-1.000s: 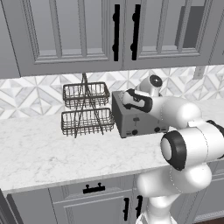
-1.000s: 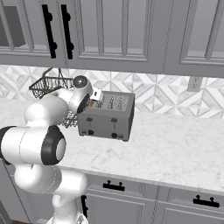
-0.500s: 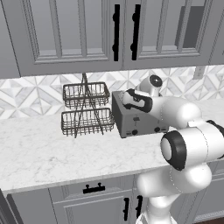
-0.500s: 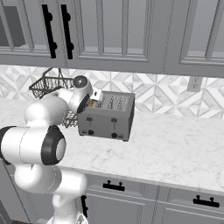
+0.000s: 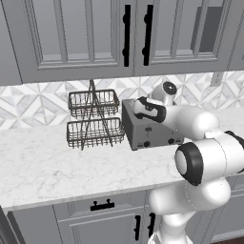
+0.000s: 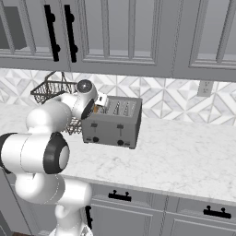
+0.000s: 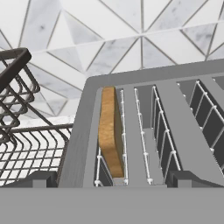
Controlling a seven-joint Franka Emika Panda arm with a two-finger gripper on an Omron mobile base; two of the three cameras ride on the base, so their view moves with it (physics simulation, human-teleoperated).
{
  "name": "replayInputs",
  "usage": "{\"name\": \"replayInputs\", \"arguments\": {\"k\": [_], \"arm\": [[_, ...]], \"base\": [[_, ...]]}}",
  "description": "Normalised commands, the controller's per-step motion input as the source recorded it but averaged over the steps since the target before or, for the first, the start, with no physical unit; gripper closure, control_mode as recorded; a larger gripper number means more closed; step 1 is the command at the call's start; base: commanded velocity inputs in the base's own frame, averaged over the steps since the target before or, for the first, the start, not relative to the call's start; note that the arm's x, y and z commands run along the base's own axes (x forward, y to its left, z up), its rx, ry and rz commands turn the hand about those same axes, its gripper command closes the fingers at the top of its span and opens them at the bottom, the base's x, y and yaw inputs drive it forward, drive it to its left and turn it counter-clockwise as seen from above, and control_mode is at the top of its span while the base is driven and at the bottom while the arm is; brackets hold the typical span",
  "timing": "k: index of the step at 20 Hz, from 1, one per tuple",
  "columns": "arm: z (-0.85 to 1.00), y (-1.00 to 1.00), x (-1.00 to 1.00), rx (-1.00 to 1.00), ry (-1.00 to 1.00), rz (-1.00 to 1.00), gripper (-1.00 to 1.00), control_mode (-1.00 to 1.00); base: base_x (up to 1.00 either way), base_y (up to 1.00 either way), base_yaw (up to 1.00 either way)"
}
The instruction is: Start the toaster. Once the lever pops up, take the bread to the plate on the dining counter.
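Gripper (image 7: 112, 178) wide open and holding nothing, poised right over the toaster (image 6: 112, 123) on the marble tabletop (image 6: 184, 159). Directly ahead of the fingertips (image 7: 43, 178) the bread (image 7: 110, 131) stands on edge in the end slot. A two-tier wire basket rack (image 5: 93, 119) sits just beside the toaster

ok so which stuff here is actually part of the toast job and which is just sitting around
Part of the job:
- toaster
- bread, standing in the toaster's outermost slot by the basket
- gripper, open above that slot

Just lying about:
- two-tier wire basket
- upper cabinets
- wall outlet
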Motion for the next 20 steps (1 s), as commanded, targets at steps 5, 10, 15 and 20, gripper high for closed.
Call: {"name": "replayInputs", "arguments": {"k": [5,10,15,20], "arm": [[0.00,0.00,0.00,0.00,0.00,0.00,-1.00,-1.00],[0.00,0.00,0.00,0.00,0.00,0.00,-1.00,-1.00],[0.00,0.00,0.00,0.00,0.00,0.00,-1.00,-1.00],[0.00,0.00,0.00,0.00,0.00,0.00,-1.00,-1.00]], "base": [[0.00,0.00,0.00],[0.00,0.00,0.00],[0.00,0.00,0.00],[0.00,0.00,0.00]]}}
